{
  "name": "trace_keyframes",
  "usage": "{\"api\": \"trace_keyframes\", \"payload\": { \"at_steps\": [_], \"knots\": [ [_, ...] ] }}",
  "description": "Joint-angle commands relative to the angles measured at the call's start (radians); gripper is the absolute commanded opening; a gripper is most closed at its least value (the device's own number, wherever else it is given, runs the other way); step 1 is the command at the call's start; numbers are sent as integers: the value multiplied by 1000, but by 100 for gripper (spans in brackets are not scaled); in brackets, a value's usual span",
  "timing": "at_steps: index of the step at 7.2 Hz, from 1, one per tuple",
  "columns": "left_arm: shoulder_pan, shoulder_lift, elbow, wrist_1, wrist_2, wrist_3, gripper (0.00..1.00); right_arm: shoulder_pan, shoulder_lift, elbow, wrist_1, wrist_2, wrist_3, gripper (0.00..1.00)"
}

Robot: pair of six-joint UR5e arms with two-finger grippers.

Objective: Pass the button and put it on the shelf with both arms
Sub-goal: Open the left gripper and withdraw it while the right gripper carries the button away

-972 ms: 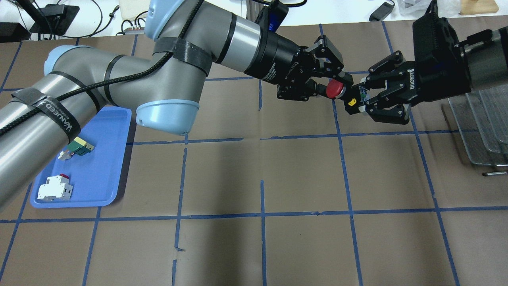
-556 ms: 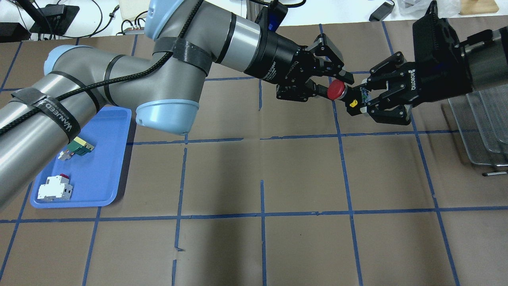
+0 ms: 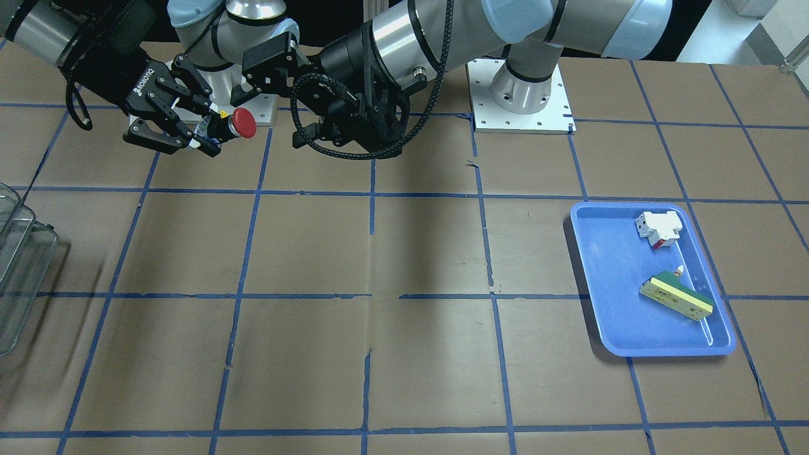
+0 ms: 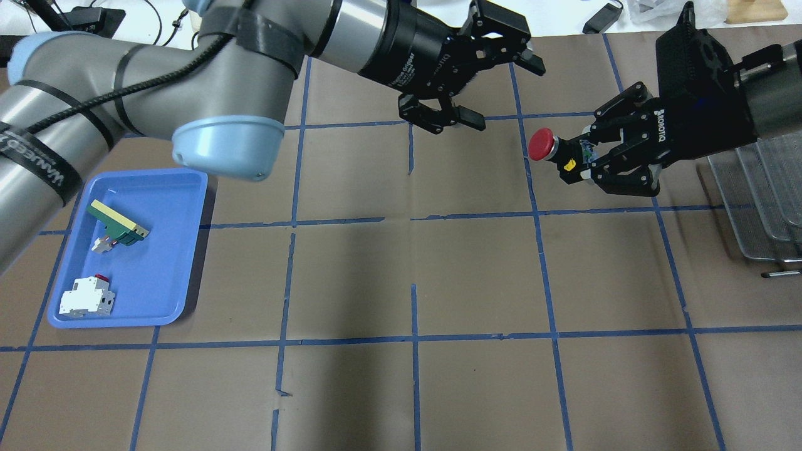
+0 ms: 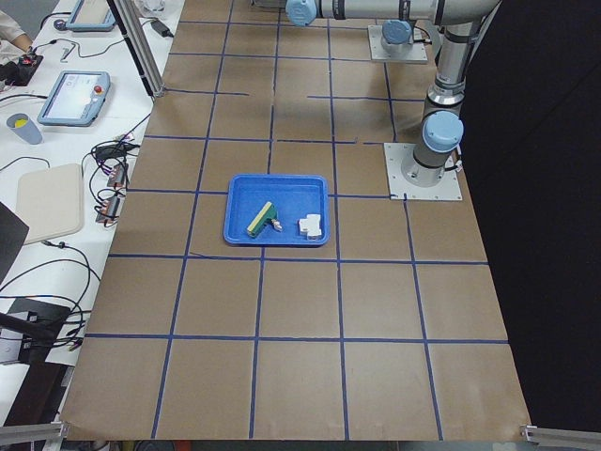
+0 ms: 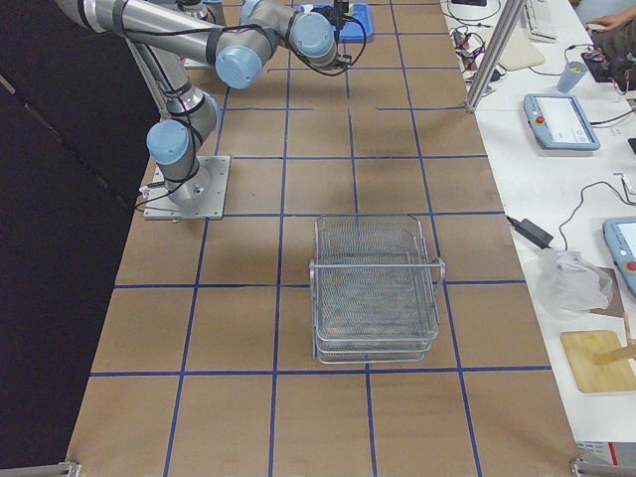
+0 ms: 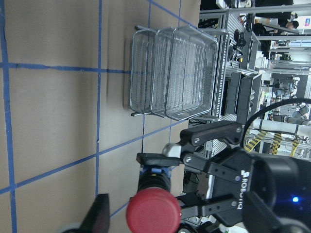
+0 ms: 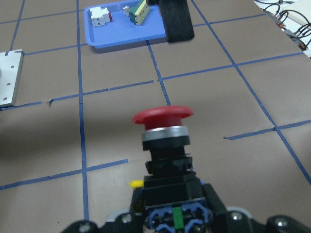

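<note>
The button (image 4: 541, 144), red cap and black body, is held sideways above the table by its bluish base in my right gripper (image 4: 573, 163), which is shut on it. It also shows in the front view (image 3: 243, 122) and in the right wrist view (image 8: 163, 131). My left gripper (image 4: 501, 91) is open and empty, up and to the left of the button and apart from it. The left wrist view shows the red cap (image 7: 153, 211) close ahead. The wire-mesh shelf (image 4: 758, 207) stands at the right table edge, beyond my right gripper.
A blue tray (image 4: 182, 250) at the left holds a white-and-red breaker block (image 4: 86, 296) and a green-and-cream block (image 4: 116, 222). The shelf also shows in the exterior right view (image 6: 376, 288). Brown paper with blue tape lines covers the table.
My left gripper has let go of the red cap and pulled back up and to the left, open. My right gripper keeps the button and has shifted slightly right.
</note>
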Motion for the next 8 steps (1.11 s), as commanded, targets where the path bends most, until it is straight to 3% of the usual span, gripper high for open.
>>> {"api": "trace_keyframes", "payload": {
  "at_steps": [1,2,5,6,8],
  "knots": [
    [35,4,141,-304,284,28,100,-95,27,-36,-18,-92,63,0],
    [38,4,142,-394,492,64,100,-133,84,-62,-42,-130,119,0],
    [108,6,132,-482,803,100,100,-140,220,-105,-272,-322,581,0],
    [108,6,126,-508,844,123,100,-149,241,-103,-363,-439,707,0],
    [113,15,109,-508,881,135,100,-231,242,-108,-375,-564,907,0]
  ]
}}
